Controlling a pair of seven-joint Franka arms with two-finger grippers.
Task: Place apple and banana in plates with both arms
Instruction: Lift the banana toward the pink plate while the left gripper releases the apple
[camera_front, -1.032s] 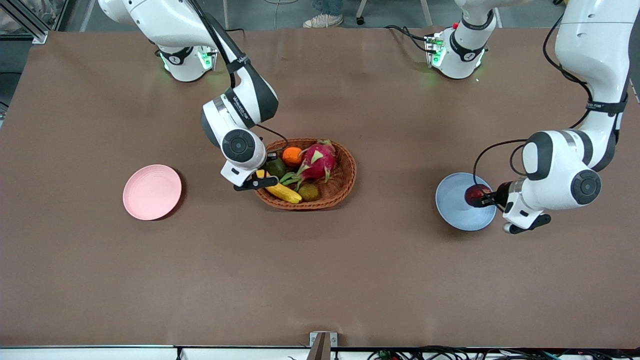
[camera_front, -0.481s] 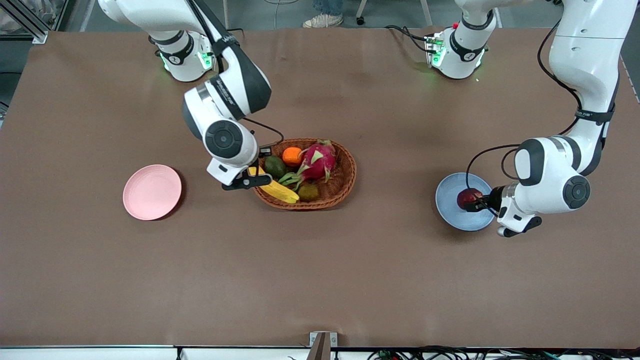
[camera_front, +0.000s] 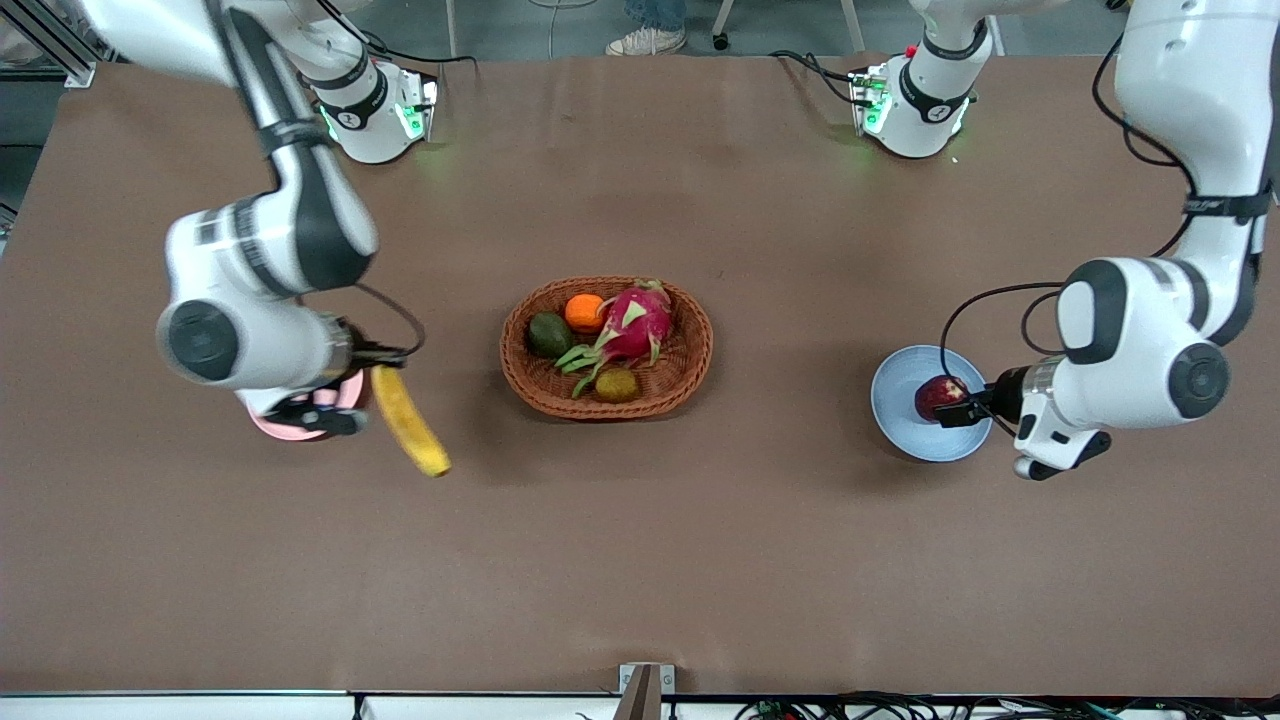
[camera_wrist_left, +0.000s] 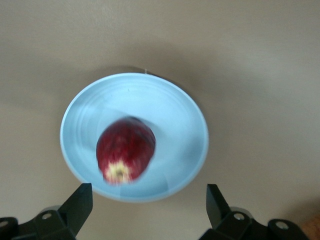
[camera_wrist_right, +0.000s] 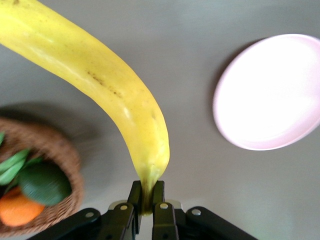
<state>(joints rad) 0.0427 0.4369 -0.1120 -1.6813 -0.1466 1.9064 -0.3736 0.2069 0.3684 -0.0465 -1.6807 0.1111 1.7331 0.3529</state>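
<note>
The dark red apple (camera_front: 938, 396) lies in the light blue plate (camera_front: 903, 420); both also show in the left wrist view, the apple (camera_wrist_left: 125, 150) on the plate (camera_wrist_left: 175, 115). My left gripper (camera_front: 962, 411) is open and empty well above the plate, on its left-arm side (camera_wrist_left: 147, 195). My right gripper (camera_front: 372, 362) is shut on one tip of the yellow banana (camera_front: 408, 420), which hangs over the table beside the pale pink plate (camera_front: 268, 428). The right wrist view shows the gripper (camera_wrist_right: 148, 192), banana (camera_wrist_right: 100, 85) and pink plate (camera_wrist_right: 270, 95). The right arm hides most of the pink plate.
An oval brown wicker basket (camera_front: 690, 370) sits mid-table with a dragon fruit (camera_front: 635, 320), an orange (camera_front: 584, 311), an avocado (camera_front: 548, 334) and a kiwi (camera_front: 617, 384). The basket's edge shows in the right wrist view (camera_wrist_right: 60, 150).
My right arm lifted the banana out of the basket and carried it toward the pink plate. My left gripper let go of the apple in the blue plate and drew back a little.
</note>
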